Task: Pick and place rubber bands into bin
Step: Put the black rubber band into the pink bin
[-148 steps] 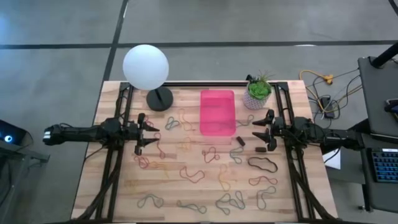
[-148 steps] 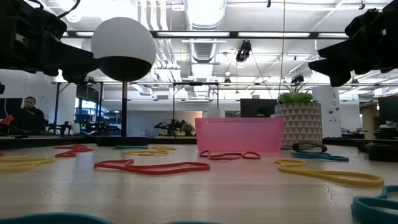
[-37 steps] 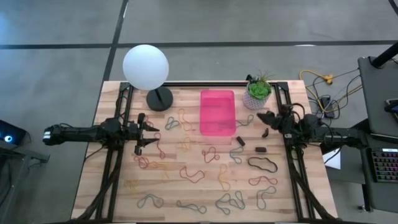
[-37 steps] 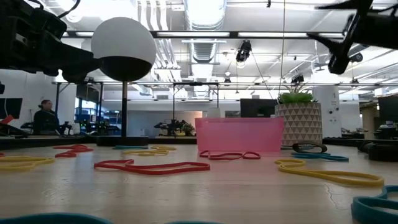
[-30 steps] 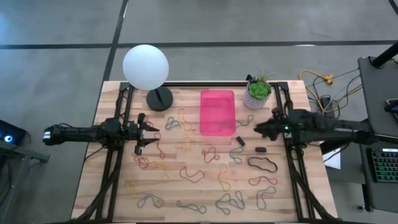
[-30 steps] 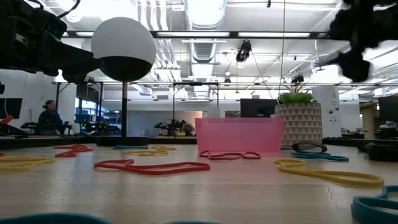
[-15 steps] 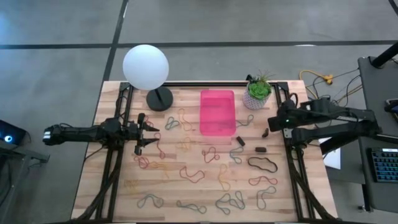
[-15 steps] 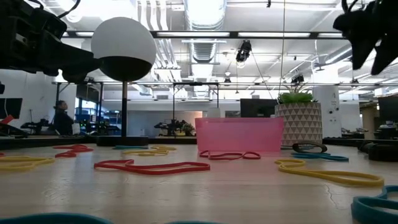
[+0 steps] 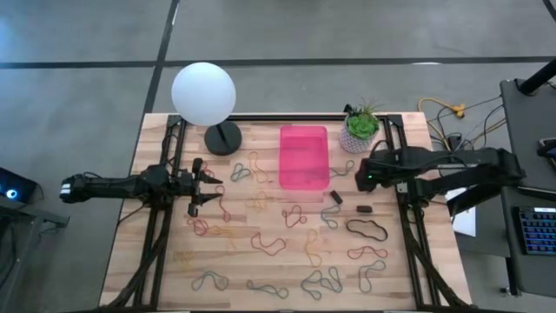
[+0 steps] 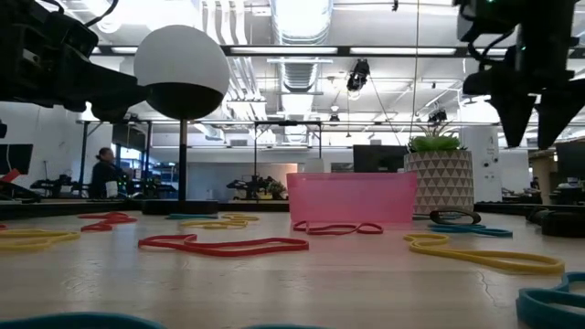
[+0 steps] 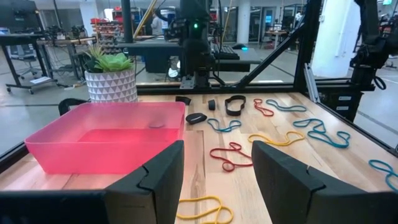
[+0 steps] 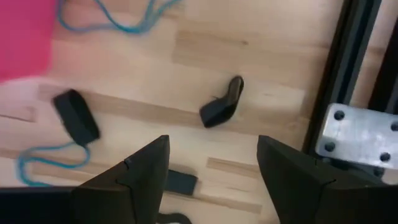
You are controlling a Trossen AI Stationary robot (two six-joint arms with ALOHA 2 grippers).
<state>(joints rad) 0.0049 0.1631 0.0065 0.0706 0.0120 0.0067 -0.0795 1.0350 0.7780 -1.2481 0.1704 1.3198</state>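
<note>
The wooden slat table (image 9: 174, 243) carries scattered rubber bands (image 9: 269, 241) in red, yellow, teal and black, a globe lamp (image 9: 203, 94), a potted plant (image 9: 360, 129) and the empty pink bin (image 9: 304, 156) at its far middle. The left gripper (image 9: 205, 185) hovers, jaws wide, holding nothing. The right gripper (image 9: 366, 176) points down beside the bin, jaws wide. Behind lies an open workshop where a person (image 10: 105, 171) stands.
</note>
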